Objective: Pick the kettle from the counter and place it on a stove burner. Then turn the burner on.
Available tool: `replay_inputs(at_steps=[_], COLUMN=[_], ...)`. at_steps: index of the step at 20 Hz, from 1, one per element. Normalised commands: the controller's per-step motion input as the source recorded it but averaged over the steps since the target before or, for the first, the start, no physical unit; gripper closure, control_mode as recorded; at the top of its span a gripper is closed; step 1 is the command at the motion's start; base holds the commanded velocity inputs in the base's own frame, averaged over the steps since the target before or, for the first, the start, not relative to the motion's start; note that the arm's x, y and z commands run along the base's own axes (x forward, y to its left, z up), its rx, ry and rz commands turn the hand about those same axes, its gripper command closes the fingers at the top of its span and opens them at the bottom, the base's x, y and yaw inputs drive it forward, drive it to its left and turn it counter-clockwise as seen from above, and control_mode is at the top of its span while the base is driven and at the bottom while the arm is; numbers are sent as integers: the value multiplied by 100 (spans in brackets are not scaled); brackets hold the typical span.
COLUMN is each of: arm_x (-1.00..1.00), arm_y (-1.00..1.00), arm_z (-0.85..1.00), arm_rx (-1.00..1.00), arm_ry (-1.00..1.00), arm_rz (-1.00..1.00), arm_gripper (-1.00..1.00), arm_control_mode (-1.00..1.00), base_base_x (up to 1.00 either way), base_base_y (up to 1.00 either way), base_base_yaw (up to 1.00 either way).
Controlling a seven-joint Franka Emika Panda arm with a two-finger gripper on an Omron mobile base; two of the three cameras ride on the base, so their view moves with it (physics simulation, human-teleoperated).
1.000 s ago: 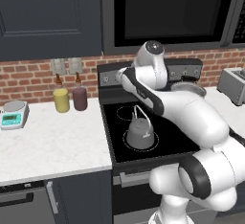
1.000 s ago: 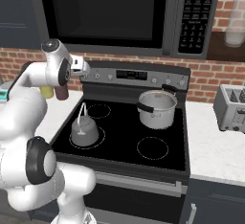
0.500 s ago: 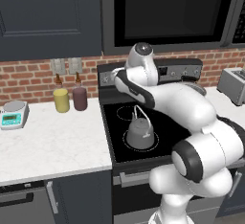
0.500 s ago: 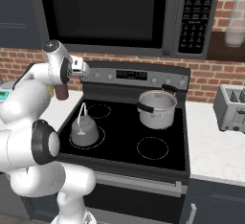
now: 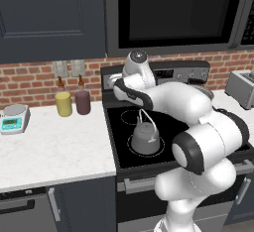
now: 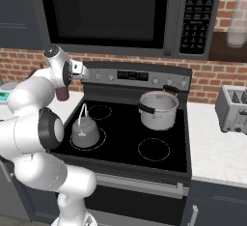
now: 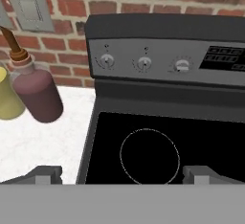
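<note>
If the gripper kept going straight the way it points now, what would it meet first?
Probably the stove's control panel, near its left knobs. The open gripper faces the stove's back, above the small rear burner circle; nothing stands between, though depth is hard to judge.

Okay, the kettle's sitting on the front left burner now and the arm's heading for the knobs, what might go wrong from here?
1. Wrong knob: three similar knobs sit close together on the panel, so the open tool might turn one that feeds another burner, not the one under the kettle.
2. The steel pot stands on the rear right burner; a wrong knob could heat it instead.
3. The dark red bottle stands close beside the stove's left edge, so a sideways swing could knock it.
</note>
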Motion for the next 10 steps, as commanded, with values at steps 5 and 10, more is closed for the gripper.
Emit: replay_inputs(at_steps=[5, 10], arm_x=[21, 11], arm_y=[1, 0], arm_z=[-4, 0], arm_rx=[0, 0], arm_ry=[0, 0], arm_rz=[0, 0], arm_gripper=[-100, -100], arm_control_mode=[-100, -100], base_base_x=[0, 0], base_base_y=[0, 0], base_base_yaw=[0, 0])
